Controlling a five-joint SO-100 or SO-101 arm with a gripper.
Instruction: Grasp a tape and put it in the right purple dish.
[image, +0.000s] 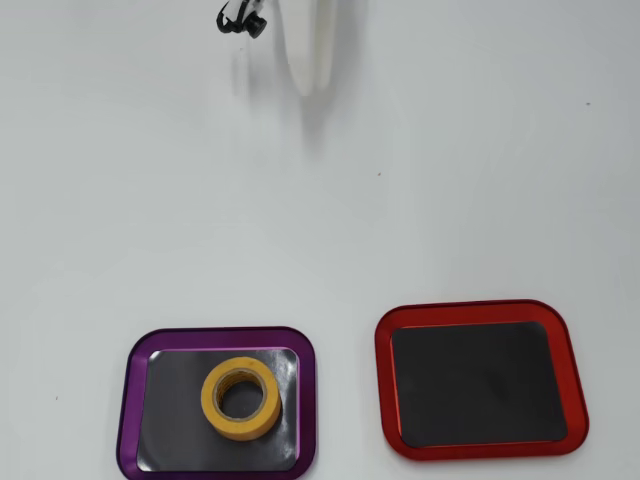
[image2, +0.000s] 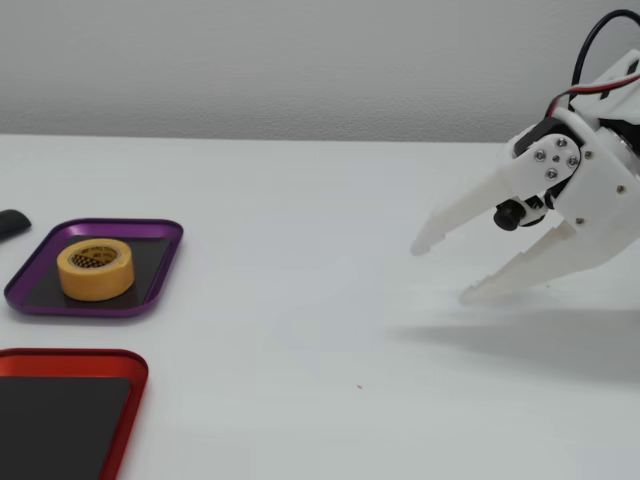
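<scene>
1. Table (image2: 300, 330): white, carries all items.
2. Red tray (image: 481, 378): lies right of the purple dish in the overhead view; its dark base is bare.
3. Purple dish (image: 137, 352): near the bottom left edge in the overhead view.
4. Gripper (image2: 440, 270): white, jaws partly open, nothing between them; above the table at the right of the fixed view, well apart from both trays.
5. Tape (image: 240, 398): yellow roll, lying flat inside the purple dish.
</scene>
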